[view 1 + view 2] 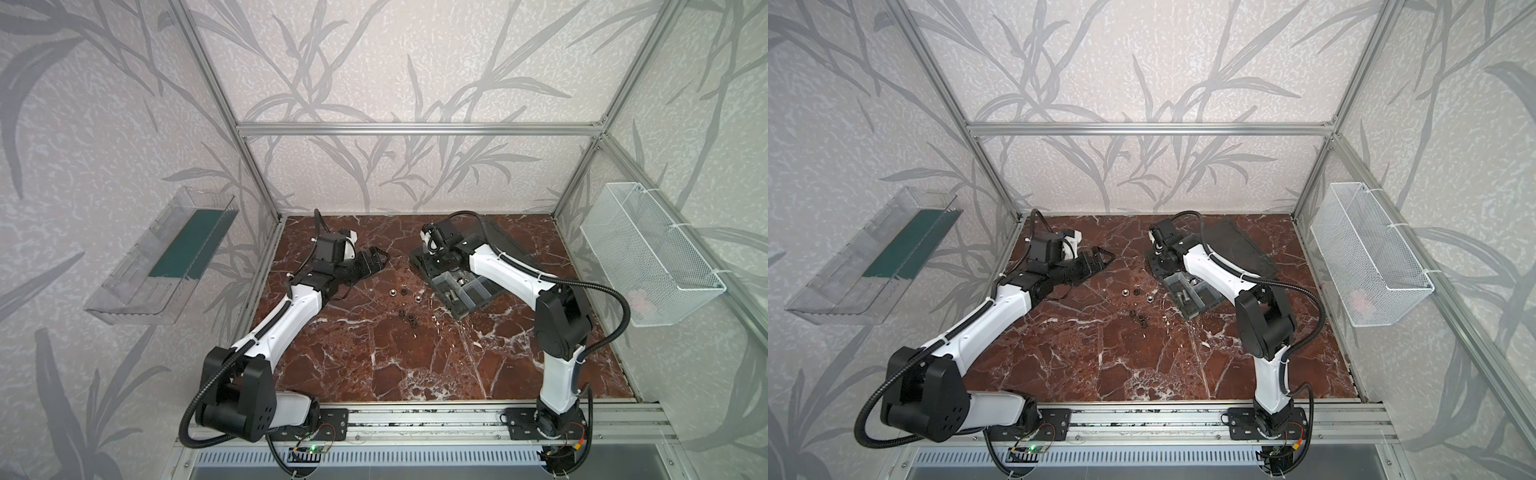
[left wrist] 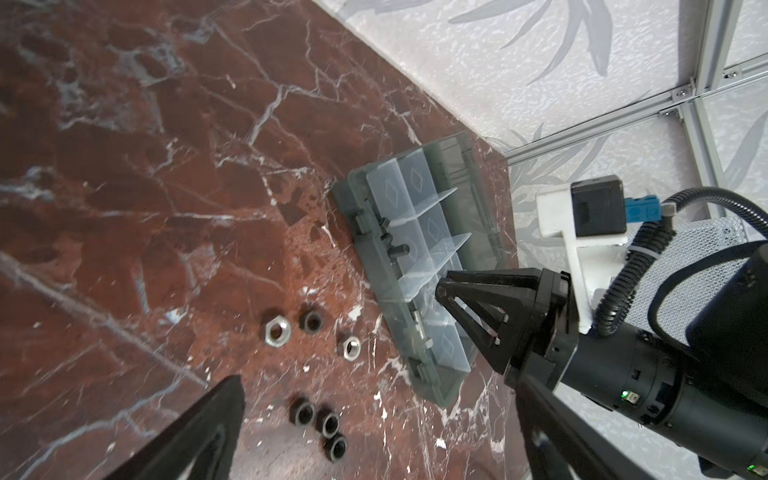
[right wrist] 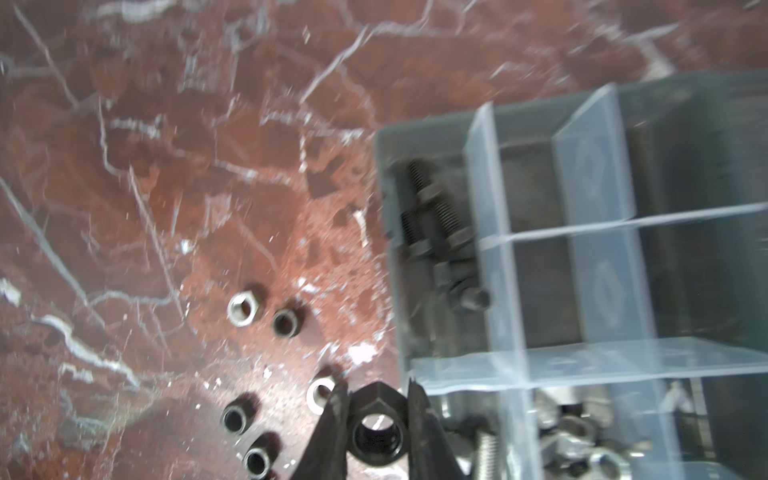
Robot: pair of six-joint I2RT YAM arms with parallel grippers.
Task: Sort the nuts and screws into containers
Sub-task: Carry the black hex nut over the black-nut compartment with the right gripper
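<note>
Right hand point(image 3: 376, 395) pinches a black nut point(image 3: 376, 434) over the containers point(image 3: 390, 187), while left hand point(image 2: 380, 382) gapes wide.

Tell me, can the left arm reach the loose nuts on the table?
Probably yes. The left gripper hangs open near the loose nuts, which lie in the open; the right gripper, shut on a black nut, is by the box.

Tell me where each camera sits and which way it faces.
Top views: high at the front, looking down at the table; both arms show.
Left wrist: faces box and loose nuts; open left gripper and right gripper show.
Right wrist: looks down past right gripper, shut on a black nut.
Shared: wrist views both show box and loose nuts.
</note>
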